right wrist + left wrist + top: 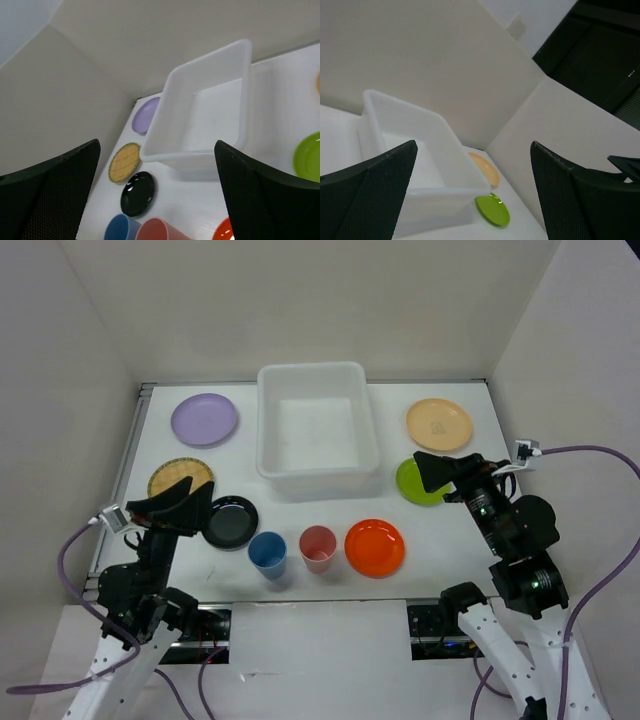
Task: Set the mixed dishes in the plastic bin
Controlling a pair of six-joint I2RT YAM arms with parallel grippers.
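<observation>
The white plastic bin (318, 476) stands empty at the middle back; it also shows in the left wrist view (440, 192) and right wrist view (200, 155). Around it lie the lilac plate (204, 419), tan woven plate (176, 476), black plate (232, 521), blue cup (268, 553), pink-red cup (318, 547), orange plate (375, 546), lime green plate (412, 486) and peach plate (439, 424). My left gripper (187, 504) is open and empty, raised over the woven and black plates. My right gripper (437, 472) is open and empty above the green plate.
White walls enclose the table on the left, back and right. Purple cables (600, 454) trail from both arms near the table's sides. The arm bases sit at the near edge.
</observation>
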